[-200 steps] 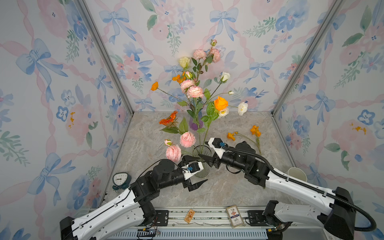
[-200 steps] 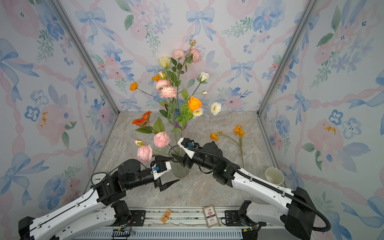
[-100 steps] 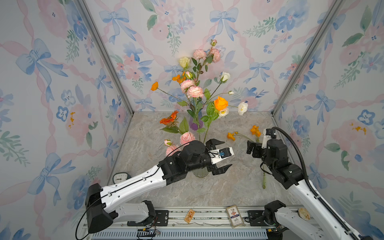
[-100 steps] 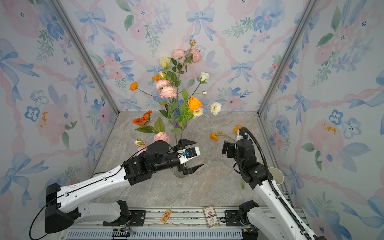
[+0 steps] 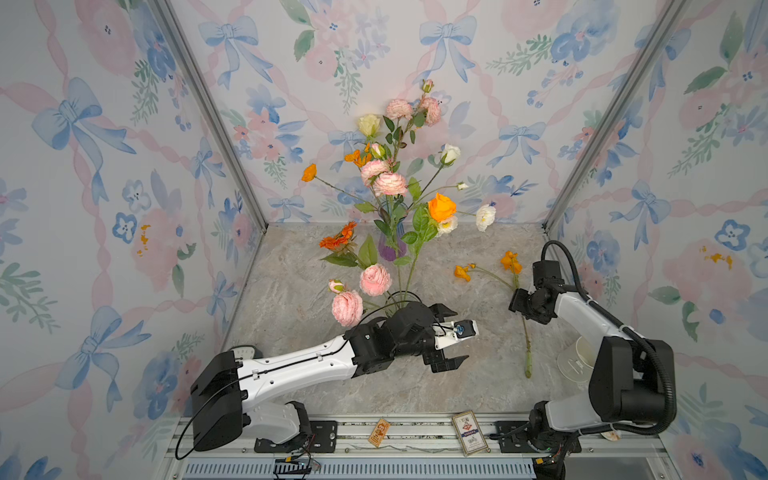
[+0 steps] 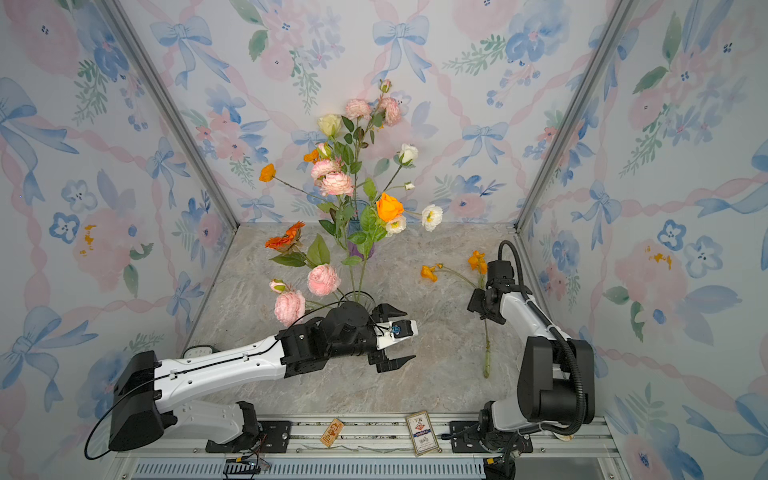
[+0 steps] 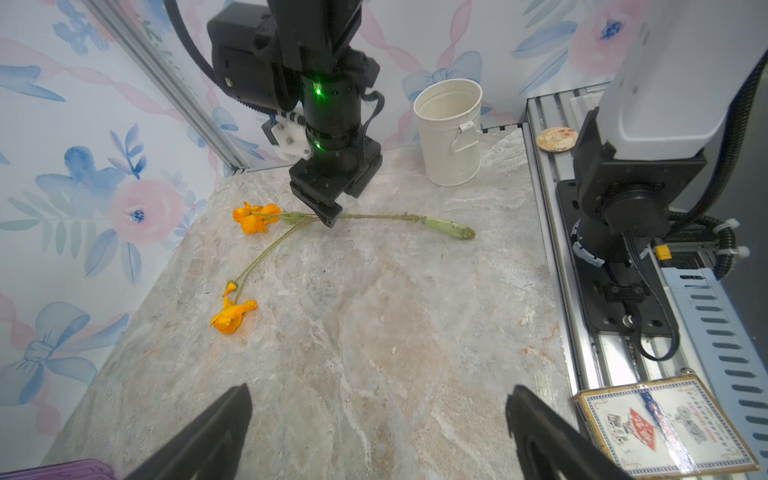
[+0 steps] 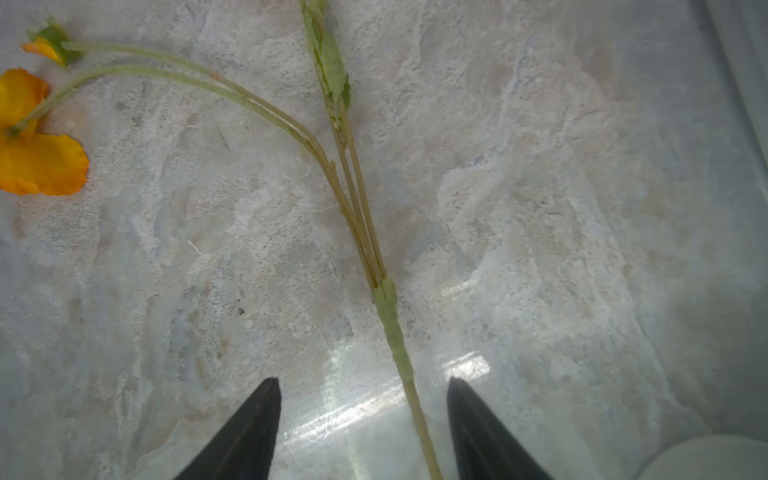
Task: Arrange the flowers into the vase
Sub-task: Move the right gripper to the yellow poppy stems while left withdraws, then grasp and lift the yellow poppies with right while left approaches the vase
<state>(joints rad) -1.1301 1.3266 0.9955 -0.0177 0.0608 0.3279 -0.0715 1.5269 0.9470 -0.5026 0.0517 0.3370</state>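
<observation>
Marbled tabletop (image 5: 299, 291) in a booth papered with pastel bows, read front to back. On the front rail (image 5: 419, 430) lies a playing-card box (image 5: 469, 432), which has no part in the task.

Next, the left gripper (image 5: 460, 334) hangs over bare stone with its jaws spread to their widest and nothing between them. Its wrist sits just in front of the vase (image 5: 404, 293), of which only the rim shows. It is probably parked there to steady the vase or receive a stem.

To the right, near a white pail (image 7: 451, 133), lies the one loose flower, an orange poppy spray (image 5: 526, 345). It is flat on the stone, cut end toward the rail and blooms toward the back, well apart from the vase.

The right gripper (image 8: 361, 380) points down onto it. The wrist view shows the jaws partly closed and straddling the stalk on the cut-end side of the fork. A gap remains on each side, so the stem is bracketed but not yet pinched. The single thick stalk likely gives a firmer hold than the thin branches and spares the blooms.

Farther back, the standing flowers (image 5: 390, 185) (pink, cream and white roses, orange and white poppies) fan out from the vase against the wallpaper (image 5: 415, 50).
</observation>
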